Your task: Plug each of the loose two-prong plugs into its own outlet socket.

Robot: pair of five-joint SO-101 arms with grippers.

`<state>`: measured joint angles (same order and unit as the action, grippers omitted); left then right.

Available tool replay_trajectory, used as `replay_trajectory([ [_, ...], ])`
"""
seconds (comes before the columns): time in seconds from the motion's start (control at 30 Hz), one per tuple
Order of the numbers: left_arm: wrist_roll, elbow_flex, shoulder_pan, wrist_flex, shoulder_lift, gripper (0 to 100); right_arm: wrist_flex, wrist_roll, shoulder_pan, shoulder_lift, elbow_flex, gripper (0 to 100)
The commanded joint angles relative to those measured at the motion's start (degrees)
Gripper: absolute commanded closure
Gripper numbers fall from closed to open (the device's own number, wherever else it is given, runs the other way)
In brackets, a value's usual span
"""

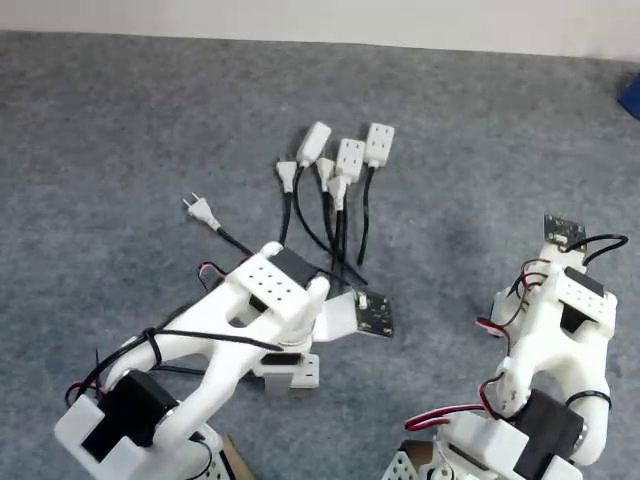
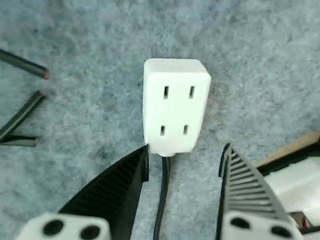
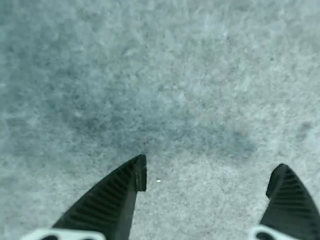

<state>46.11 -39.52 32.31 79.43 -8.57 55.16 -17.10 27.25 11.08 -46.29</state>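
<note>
On the far middle of the grey table (image 1: pixel 120 120), three white outlet sockets lie close together like a fan: the left socket (image 1: pixel 314 143), the middle socket (image 1: pixel 350 157) and the right socket (image 1: pixel 379 143). Their black cords (image 1: pixel 330 235) run toward the near side and pass under my left arm (image 1: pixel 250 320). Small white plugs (image 1: pixel 287 177) lie just beside the near ends of the left and middle sockets. I cannot tell if any of them is seated. To the left of this group and apart from it lies the loose two-prong plug (image 1: pixel 203 210), flat on the table, with its prongs pointing far-left.

My left claw (image 2: pixel 185 150) is partly open and grips nothing. Its two fingers stand on either side of the black cord (image 2: pixel 162 195) of a white double outlet socket (image 2: pixel 175 105), which lies flat with four slots facing up. One fingertip (image 2: pixel 140 165) is just beside the socket's corner at the cord end, but I cannot tell if it touches. This one is none of the three sockets in the fan, but a fourth. Cut wire ends (image 2: pixel 30 100) lie on the table beside it.

My right claw (image 3: pixel 210 167) is wide open over the grey surface and has hold of nothing. My right arm (image 1: pixel 560 320) is at the near right, well apart from the sockets and plugs.
</note>
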Motion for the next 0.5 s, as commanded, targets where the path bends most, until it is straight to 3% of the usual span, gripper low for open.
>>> replay_trajectory([
  [0.0,-0.35,-4.53,-2.33,-6.15,-1.36,78,0.57,-0.97,-0.48,0.84,0.31,63.0],
  [0.17,-0.53,-6.99,-3.56,-11.34,-1.36,78,0.57,-0.79,-0.75,0.84,0.31,63.0],
  [0.47,-2.99,-2.59,-0.31,-12.22,-1.27,78,0.57,-0.79,-0.75,0.84,0.31,63.0],
])
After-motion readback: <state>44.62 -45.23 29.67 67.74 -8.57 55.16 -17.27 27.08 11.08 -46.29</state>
